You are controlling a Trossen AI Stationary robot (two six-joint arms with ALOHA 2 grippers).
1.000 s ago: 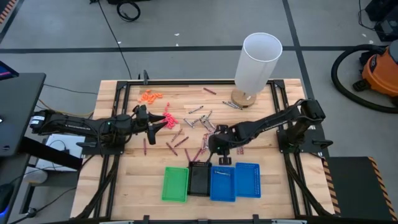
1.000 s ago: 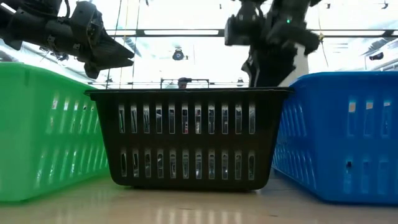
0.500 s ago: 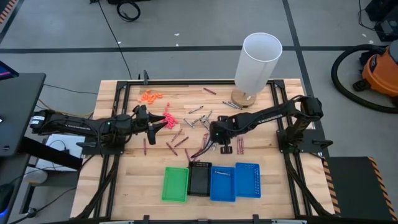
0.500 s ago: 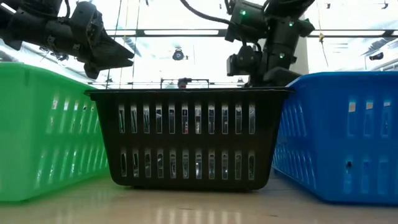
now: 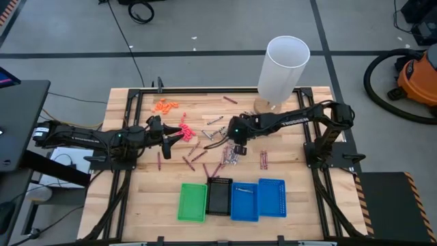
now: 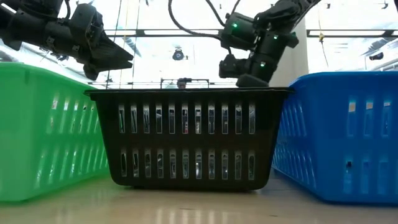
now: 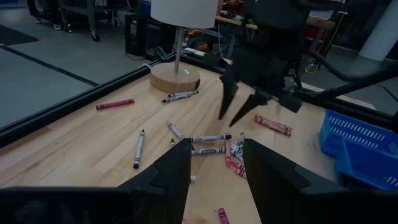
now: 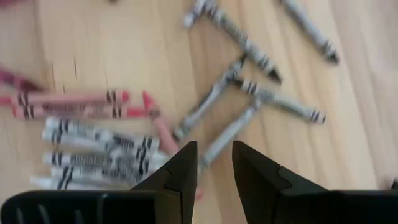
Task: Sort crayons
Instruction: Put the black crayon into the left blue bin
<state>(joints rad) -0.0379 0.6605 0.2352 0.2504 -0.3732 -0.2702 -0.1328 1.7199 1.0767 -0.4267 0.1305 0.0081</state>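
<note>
Right end effector swinging back over the crayon pile, nothing in its grip

High view: the right end effector [image 5: 235, 131] is hovering above the loose crayons [image 5: 217, 134] in the middle of the desk [image 5: 136, 198], having moved away from the spot just behind the bins where it was 1 second ago; I judge a drop is finished and another pick is starting. The left end effector [image 5: 166, 136] is waiting by the pink-red bits [image 5: 186, 129], unchanged. Low view: both end effectors are hanging above the black bin's rim. Left wrist view: its fingers [image 7: 174, 174] are standing apart, empty, facing the grey crayons [image 7: 202, 138] and the right arm. Right wrist view: its fingers [image 8: 180, 174] are partly open, holding nothing, over grey and red crayons [image 8: 68, 106]; the wrapper print is unreadable.
</note>
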